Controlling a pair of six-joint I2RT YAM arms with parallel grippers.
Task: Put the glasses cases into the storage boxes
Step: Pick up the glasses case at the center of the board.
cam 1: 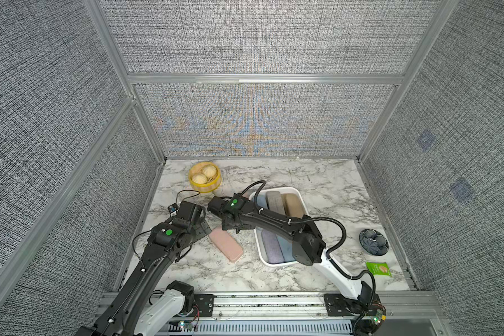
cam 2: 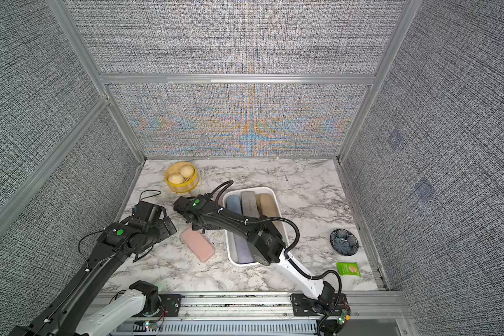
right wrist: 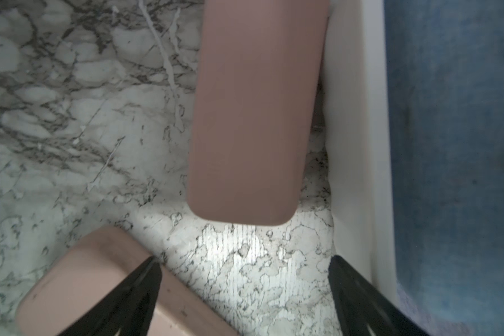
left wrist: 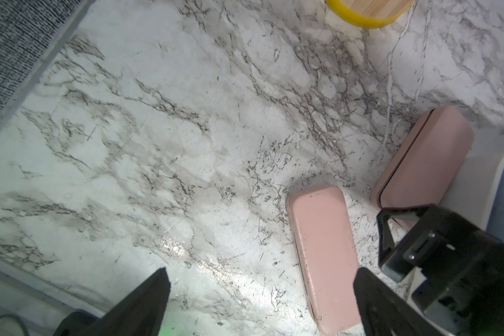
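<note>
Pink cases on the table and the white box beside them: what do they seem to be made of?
The pink case in the open and the pink case by the box: probably hard plastic or smooth faux leather, matte, with a seam along the side. White box: looks like moulded plastic, smooth, with a rounded rim.

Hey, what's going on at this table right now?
Two robot arms are packing glasses cases into a white bin. Several fabric cases already lie inside. On the marble table, one pink case lies flat in the open, and a second pink case sits right beside the bin's outer wall. The left pincer and right pincer are open and empty, near those two.
</note>
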